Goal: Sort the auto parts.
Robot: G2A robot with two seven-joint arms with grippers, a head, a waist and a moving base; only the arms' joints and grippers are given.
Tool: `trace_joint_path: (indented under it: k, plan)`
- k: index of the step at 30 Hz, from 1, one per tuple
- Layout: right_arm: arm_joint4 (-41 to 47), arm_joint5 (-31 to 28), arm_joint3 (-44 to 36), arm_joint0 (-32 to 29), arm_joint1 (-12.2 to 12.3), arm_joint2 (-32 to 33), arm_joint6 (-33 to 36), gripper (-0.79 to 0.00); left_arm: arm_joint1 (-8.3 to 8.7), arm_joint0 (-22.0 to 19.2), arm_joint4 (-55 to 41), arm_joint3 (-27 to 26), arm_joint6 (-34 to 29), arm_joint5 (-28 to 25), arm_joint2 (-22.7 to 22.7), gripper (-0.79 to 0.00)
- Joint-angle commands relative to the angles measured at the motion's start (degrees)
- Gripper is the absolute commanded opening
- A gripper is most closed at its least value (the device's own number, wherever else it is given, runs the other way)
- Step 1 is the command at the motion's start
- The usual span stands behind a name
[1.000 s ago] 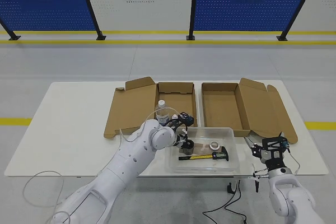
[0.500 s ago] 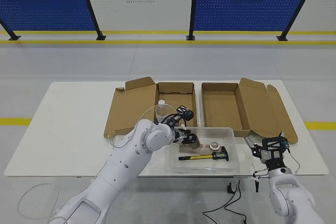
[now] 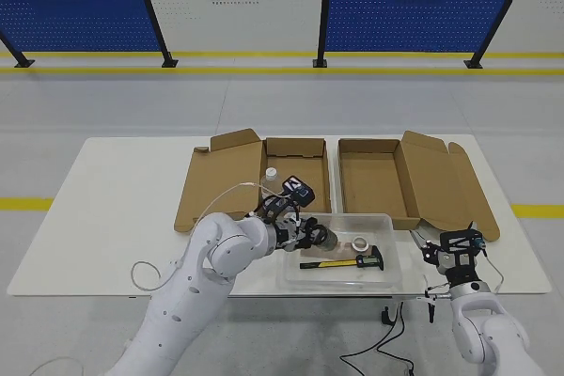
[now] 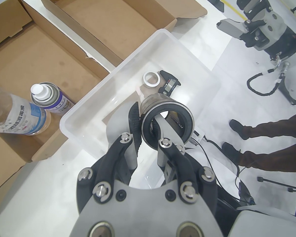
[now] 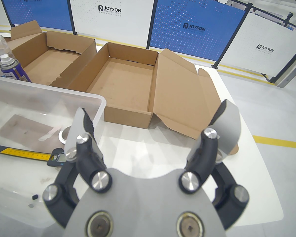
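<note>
Since a second ago the left elbow is swung outward. The metal sleeve (image 4: 157, 101) is held over the tub's (image 4: 192, 60) nine o'clock end, its wall clamped by the left jaws. The right jaws are held apart at the counter's (image 3: 103, 216) four o'clock edge. The sleeve could be dropped if that thin pinch is loosened.

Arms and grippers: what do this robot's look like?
Both arms, the left arm and right arm, have smooth, rounded white shells; a thin pale cable loops off the left. The left gripper and right gripper share grey metal plates, silver bolts, black linkages and pale fingers with black ribbed pads.
</note>
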Motion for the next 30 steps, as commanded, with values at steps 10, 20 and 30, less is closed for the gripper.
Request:
trace_joint_path:
  k: [10,20,30]
  plan:
    - [0.0,0.0,0.0,0.0,0.0,0.0,0.0,0.000,0.15,-2.9,1.8,2.4,3.5,-0.2,1.2,-0.785]
    - [0.0,0.0,0.0,0.0,0.0,0.0,0.0,0.000,-2.11,-16.0,4.4,17.8,11.2,1.8,7.0,-0.785]
    - [0.0,0.0,0.0,0.0,0.0,0.0,0.0,0.000,-5.99,-26.5,5.0,38.2,17.3,3.0,14.7,-0.785]
